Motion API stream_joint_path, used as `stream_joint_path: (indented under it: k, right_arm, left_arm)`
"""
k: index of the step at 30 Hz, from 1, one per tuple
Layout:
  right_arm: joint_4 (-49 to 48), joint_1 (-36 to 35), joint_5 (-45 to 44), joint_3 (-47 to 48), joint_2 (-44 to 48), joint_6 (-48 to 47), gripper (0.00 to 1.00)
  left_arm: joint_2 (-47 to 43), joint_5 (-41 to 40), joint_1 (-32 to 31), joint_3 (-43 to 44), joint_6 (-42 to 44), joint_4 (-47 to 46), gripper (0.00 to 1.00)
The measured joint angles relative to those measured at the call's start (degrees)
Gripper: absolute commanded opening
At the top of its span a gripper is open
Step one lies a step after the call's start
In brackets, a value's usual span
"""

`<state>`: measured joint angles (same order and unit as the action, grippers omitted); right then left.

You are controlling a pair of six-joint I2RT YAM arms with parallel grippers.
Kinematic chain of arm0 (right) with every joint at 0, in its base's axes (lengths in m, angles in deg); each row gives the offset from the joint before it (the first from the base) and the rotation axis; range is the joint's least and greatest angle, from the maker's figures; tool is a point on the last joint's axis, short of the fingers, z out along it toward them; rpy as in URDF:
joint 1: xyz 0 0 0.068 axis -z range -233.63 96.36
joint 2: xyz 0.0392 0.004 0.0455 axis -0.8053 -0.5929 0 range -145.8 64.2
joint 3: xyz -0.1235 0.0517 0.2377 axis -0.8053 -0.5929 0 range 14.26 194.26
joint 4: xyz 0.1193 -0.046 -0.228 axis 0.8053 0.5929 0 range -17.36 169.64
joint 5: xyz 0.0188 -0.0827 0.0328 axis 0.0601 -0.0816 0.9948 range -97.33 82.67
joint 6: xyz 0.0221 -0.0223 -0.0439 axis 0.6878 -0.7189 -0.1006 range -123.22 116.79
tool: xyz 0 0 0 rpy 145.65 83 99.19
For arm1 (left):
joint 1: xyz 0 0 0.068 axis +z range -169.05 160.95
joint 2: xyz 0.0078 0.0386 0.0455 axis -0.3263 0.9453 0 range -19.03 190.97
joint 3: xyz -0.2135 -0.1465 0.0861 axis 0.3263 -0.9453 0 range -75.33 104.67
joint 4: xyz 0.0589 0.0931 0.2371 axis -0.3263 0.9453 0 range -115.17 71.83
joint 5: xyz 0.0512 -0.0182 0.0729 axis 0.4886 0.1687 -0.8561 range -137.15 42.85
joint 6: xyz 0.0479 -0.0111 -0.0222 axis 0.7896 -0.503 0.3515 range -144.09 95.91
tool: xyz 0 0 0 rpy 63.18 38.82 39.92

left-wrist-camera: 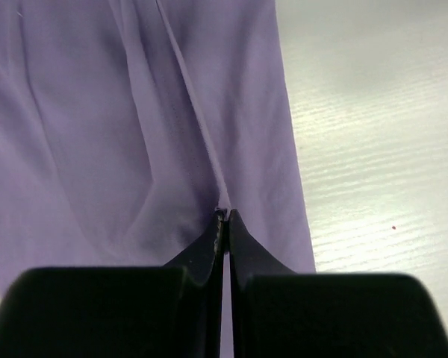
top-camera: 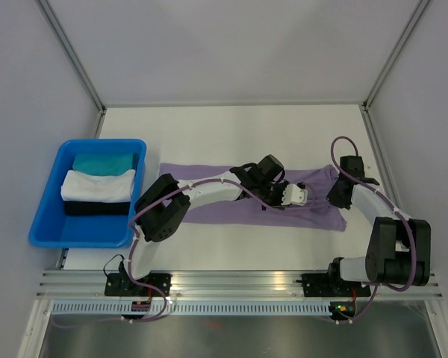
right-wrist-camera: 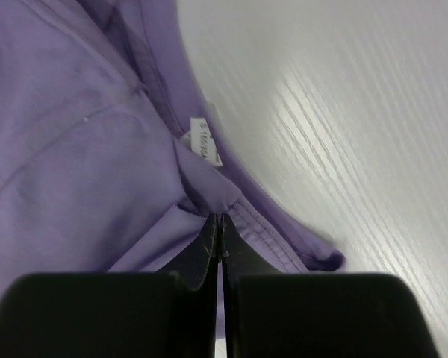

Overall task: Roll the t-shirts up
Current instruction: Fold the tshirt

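The lavender t-shirt lies flat in a long strip across the middle of the table. My left gripper is down on its right half, jaws shut and pinching a raised fold of the fabric at the tips. My right gripper is at the shirt's right end, by the collar. In the right wrist view its jaws are shut on a bunched fold of the shirt, just below the white neck label.
A blue bin stands at the left, holding folded teal, white and black cloths. Grey walls and frame posts close the back and sides. The white table runs behind the shirt.
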<state>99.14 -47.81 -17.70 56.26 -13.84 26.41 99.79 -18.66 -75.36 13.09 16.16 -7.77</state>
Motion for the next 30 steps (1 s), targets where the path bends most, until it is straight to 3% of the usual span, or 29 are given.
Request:
stream_joint_path:
  k: [6, 7, 9, 10, 11, 12, 16, 22, 27, 30]
  right_arm:
    - [0.1, -0.1, 1.0, -4.0, 0.0, 1.1, 0.18]
    - [0.1, 0.0, 1.0, -4.2, 0.0, 1.2, 0.29]
    - [0.0, 0.0, 0.8, -4.1, 0.3, 1.6, 0.32]
    - [0.3, 0.0, 0.5, -4.0, 0.7, 1.6, 0.33]
    - [0.8, 0.0, 0.1, -3.8, 1.2, 1.5, 0.34]
    - [1.4, 0.0, -0.3, -3.3, 1.7, 1.5, 0.33]
    - [3.1, 0.0, -1.6, 0.4, 4.5, 1.0, 0.29]
    - [-0.5, 0.0, 0.5, 6.6, 3.7, -0.1, 0.07]
    - [-5.6, -0.1, 3.5, 10.3, -7.8, -0.3, 0.04]
    - [-6.9, -0.1, 4.5, 11.3, -13.7, -0.5, 0.03]
  left_arm:
    - [0.0, 1.9, 0.3, -2.3, 0.8, 0.9, 0.04]
    - [0.0, 2.1, 0.3, -2.3, 1.2, 1.2, 0.13]
    - [0.0, 2.3, 0.3, -2.2, 2.0, 2.0, 0.25]
    - [0.1, 2.6, 0.4, -2.2, 2.5, 2.6, 0.4]
    - [0.3, 3.1, 0.4, -2.0, 3.0, 3.6, 0.45]
    - [0.5, 3.5, 0.4, -1.7, 3.6, 4.5, 0.49]
    - [1.0, 5.2, 0.4, -0.2, 4.9, 9.8, 0.5]
    - [-1.3, 6.7, 1.9, 0.9, 5.0, 15.1, 0.49]
    - [-6.0, 5.1, 10.2, 1.0, 0.3, 16.5, 0.47]
    - [-6.1, -0.1, 17.5, 1.4, -3.4, 16.1, 0.46]
